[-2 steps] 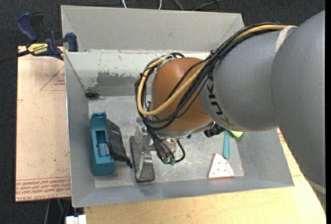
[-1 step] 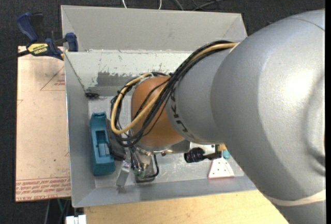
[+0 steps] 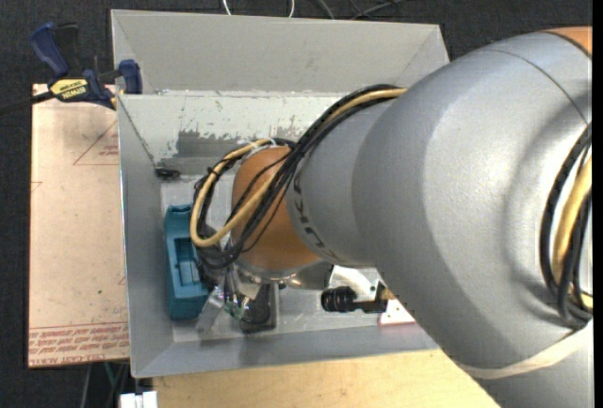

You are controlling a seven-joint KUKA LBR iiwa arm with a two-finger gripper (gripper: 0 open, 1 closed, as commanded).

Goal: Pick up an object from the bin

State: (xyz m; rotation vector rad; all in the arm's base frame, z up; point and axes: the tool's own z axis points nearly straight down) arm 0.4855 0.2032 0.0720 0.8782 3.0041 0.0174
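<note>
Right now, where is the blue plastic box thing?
In the camera view, the blue rectangular plastic thing lies along the grey metal bin's left wall, near its front corner, just left of the gripper.

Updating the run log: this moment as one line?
hand: low in bin | view-left: teal box | view-right: black cylinder | grasp: unclear

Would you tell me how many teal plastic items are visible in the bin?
1. The teal block lies along the left wall of the bin, just left of the gripper; the arm may hide others.
</note>
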